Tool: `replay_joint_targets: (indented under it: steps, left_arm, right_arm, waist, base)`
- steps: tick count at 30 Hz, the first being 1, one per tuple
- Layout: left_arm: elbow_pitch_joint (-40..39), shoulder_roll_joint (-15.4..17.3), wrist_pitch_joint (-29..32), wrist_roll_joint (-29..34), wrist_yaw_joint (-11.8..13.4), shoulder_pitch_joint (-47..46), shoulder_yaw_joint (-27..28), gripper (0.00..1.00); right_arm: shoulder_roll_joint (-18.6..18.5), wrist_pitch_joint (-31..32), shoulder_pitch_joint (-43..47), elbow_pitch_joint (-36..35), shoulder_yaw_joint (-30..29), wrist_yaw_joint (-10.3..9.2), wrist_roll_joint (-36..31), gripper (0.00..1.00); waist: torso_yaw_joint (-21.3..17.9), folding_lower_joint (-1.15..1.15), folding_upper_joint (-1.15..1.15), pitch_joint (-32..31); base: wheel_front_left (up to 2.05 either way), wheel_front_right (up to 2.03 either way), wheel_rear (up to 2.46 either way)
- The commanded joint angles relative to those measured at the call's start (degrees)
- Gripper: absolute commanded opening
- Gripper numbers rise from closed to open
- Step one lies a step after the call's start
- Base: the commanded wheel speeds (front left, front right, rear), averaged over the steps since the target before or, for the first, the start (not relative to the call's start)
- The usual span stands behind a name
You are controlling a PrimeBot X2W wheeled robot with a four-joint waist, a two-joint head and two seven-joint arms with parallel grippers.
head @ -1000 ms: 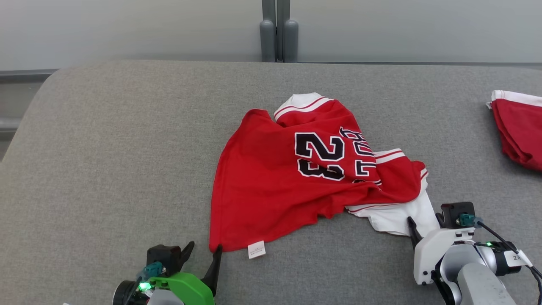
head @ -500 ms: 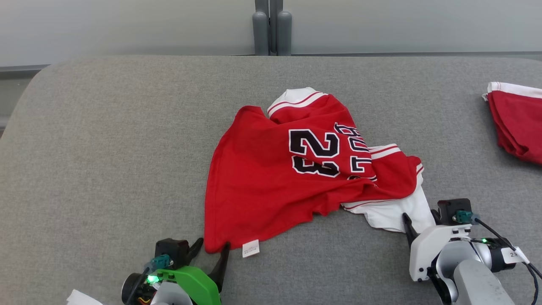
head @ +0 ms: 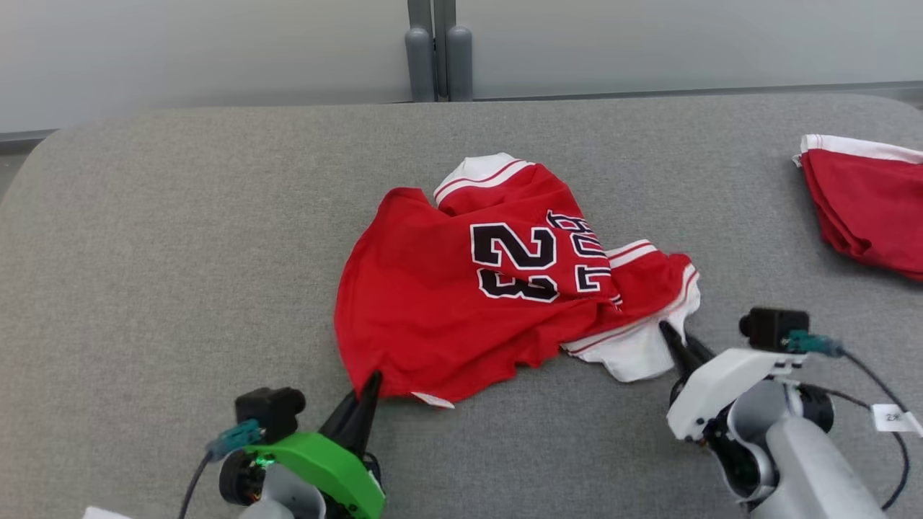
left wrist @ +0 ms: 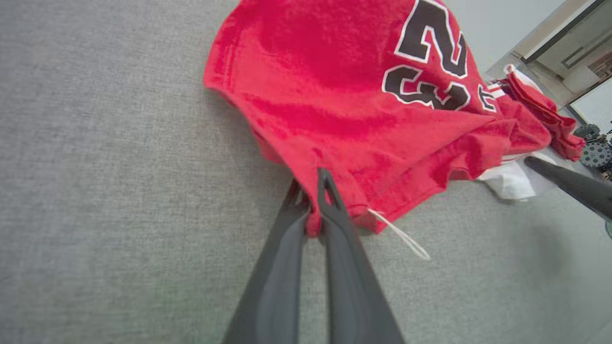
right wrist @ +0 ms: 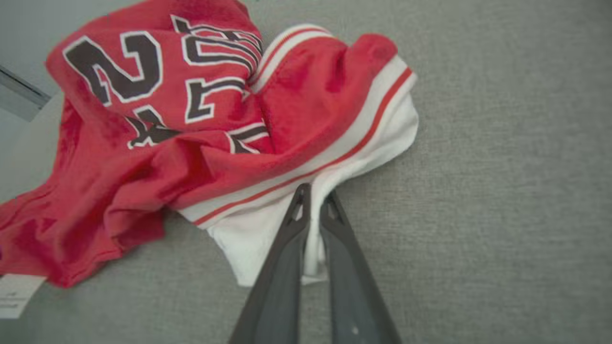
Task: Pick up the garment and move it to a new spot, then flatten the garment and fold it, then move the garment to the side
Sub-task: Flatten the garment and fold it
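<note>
Head camera looks forward and down across the grey surface (head: 144, 216). 2 wrist cameras sit low and close, facing opposite edges of the garment (head: 433, 317); all 3 share it, the right apparently blurred.

The garment (head: 433, 310) lies centred on the table (head: 180, 252), a second cloth (head: 865, 209) well apart to its right.

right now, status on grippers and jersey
Left gripper shut on jersey, red hem corner. Right gripper shut on its white edge. Jersey crumpled on table. Second red garment far right, apart.
</note>
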Motion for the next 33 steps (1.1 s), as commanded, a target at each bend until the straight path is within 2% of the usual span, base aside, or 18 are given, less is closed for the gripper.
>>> replay_joint_targets:
  steps: [1, 6, 11, 14, 17, 20, 22, 25, 29, 33]
  left_arm:
    - [-4.67, 2.69, 0.07, -2.01, 0.06, 1.92, 0.49, 0.0]
    - [-27.33, 8.35, 3.26, -8.06, 0.62, 6.53, 3.57, 0.0]
    - [-51.46, 13.48, 8.49, -11.26, 5.74, 6.01, 10.51, 0.0]
    - [-60.6, 16.17, 13.47, -14.01, 8.19, 2.23, 13.7, 0.0]
    - [-63.87, 19.15, 18.34, -15.31, 9.68, -4.32, 16.43, 0.0]
    - [-62.06, 21.14, 23.3, -18.84, 10.71, -12.81, 18.36, 0.0]
    - [-57.33, 22.36, 26.75, -20.98, 11.41, -20.71, 19.33, 0.0]
    - [-48.01, 22.21, 29.35, -20.98, 12.07, -32.94, 18.9, 0.0]
    - [-32.02, 20.64, 27.84, -15.88, 11.63, -49.69, 16.35, 0.0]
    - [-16.47, 18.22, 20.55, -9.17, 10.47, -63.55, 14.27, 0.0]
  right_arm:
    - [-2.44, 0.77, 1.12, -5.25, -0.59, -0.01, 3.68, 0.0]
    - [-5.16, 5.14, 4.98, -26.26, -4.92, 0.0, 15.75, 0.0]
    - [-6.24, 12.96, 4.56, -47.79, -11.3, -0.01, 23.35, 0.0]
    - [-6.31, 19.13, 0.12, -56.05, -15.15, -0.01, 26.1, 0.0]
    - [-6.68, 24.98, -7.09, -59.07, -18.83, -0.01, 25.81, 0.0]
    - [-6.62, 30.77, -16.71, -57.8, -20.76, -0.01, 23.35, 0.0]
    - [-6.08, 34.32, -25.44, -54.61, -21.54, 0.0, 19.87, 0.0]
    - [-5.46, 36.31, -37.81, -48.04, -21.41, -0.01, 12.92, 0.0]
    - [-2.35, 31.19, -53.95, -35.69, -17.84, 0.0, 2.74, 0.0]
    - [-0.21, 20.08, -66.58, -22.33, -17.16, -0.01, -4.19, 0.0]
  waist:
    - [-1.28, 0.0, 0.0, -0.48]
    - [-2.78, 0.0, 0.0, -0.57]
    - [-4.18, 0.0, 0.0, 2.64]
    - [-4.5, 0.0, 0.0, 5.79]
    - [-4.26, 0.0, 0.0, 9.44]
    - [-3.67, 0.0, 0.0, 13.63]
    - [-3.07, 0.0, 0.0, 17.04]
    - [-2.14, 0.0, 0.0, 21.72]
    - [-2.17, 0.0, 0.0, 26.47]
    - [-2.57, 0.0, 0.0, 28.32]
  base:
    - [0.0, 0.0, 0.0]
    - [0.0, 0.0, 0.0]
    - [0.0, 0.0, 0.0]
    - [0.0, 0.0, 0.0]
    - [0.0, 0.0, 0.0]
    - [0.0, 0.0, 0.0]
    - [0.0, 0.0, 0.0]
    - [0.0, 0.0, 0.0]
    - [0.0, 0.0, 0.0]
    - [0.0, 0.0, 0.0]
